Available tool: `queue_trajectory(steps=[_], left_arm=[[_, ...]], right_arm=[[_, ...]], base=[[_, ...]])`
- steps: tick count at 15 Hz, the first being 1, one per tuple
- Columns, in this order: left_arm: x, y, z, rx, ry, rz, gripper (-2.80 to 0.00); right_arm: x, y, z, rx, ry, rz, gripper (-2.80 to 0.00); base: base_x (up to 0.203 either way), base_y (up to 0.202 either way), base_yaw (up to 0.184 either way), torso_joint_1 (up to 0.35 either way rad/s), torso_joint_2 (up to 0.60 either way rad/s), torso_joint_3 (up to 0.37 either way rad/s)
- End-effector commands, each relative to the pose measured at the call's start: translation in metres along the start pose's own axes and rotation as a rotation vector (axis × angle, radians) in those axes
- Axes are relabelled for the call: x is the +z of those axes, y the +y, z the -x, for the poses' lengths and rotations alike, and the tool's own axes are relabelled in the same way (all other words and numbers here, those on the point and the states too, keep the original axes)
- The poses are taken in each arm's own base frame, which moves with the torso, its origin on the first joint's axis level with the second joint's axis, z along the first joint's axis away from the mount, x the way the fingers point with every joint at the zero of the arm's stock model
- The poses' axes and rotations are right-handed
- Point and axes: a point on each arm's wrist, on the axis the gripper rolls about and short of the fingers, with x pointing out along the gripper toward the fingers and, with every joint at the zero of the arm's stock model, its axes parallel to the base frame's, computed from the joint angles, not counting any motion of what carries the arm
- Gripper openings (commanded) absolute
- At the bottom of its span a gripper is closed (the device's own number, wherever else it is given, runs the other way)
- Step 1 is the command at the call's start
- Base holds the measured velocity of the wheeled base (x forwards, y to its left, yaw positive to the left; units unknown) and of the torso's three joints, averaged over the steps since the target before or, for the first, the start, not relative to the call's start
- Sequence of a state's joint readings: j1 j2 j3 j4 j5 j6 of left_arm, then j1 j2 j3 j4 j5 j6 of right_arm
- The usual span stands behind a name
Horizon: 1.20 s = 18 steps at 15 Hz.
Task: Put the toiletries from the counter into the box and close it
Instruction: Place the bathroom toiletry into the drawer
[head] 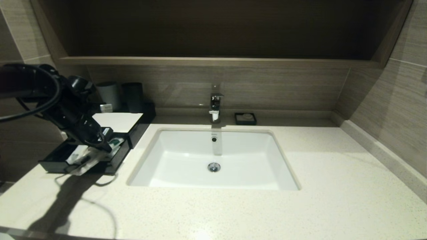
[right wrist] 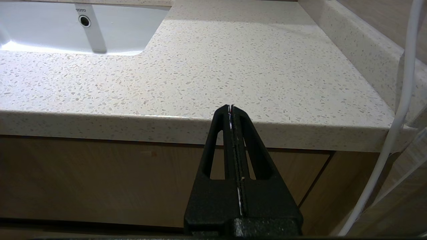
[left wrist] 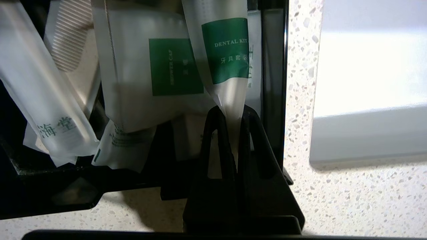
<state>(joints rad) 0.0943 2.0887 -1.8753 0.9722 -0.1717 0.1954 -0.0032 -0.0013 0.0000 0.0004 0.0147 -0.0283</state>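
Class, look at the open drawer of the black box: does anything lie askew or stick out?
Yes. A white sachet hangs over the drawer's front edge onto the counter; the drawer cannot close cleanly like this.

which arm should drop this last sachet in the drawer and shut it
Left. The left gripper is shut on the dental kit sachet right over the open drawer. The right gripper sits shut in front of the counter edge, far off.
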Motion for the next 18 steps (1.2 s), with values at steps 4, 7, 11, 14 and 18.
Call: queue_trajectory(steps=[4,7,11,14,18], left_arm=[[0.005,0.000,-0.007,-0.019,-0.025,0.028,-2.80],[0.006,0.001,-0.012,-0.020,-0.022,0.029,-2.80],[0.010,0.003,-0.019,-0.019,-0.039,0.053,-2.80],[0.014,0.004,-0.024,-0.016,-0.067,0.082,-2.80],[0.017,0.005,-0.024,-0.021,-0.099,0.112,-2.80]], right_arm=[[0.000,0.000,0.000,0.001,0.001,0.001,-2.80],[0.000,0.000,0.000,0.001,0.002,0.001,-2.80],[0.000,0.000,0.000,0.001,0.002,0.001,-2.80],[0.000,0.000,0.000,0.001,-0.001,0.001,-2.80],[0.000,0.000,0.000,0.001,0.002,0.001,-2.80]], base=[[0.000,0.000,0.000,0.000,0.00,0.000],[0.000,0.000,0.000,0.000,0.00,0.000],[0.000,0.000,0.000,0.000,0.00,0.000],[0.000,0.000,0.000,0.000,0.00,0.000],[0.000,0.000,0.000,0.000,0.00,0.000]])
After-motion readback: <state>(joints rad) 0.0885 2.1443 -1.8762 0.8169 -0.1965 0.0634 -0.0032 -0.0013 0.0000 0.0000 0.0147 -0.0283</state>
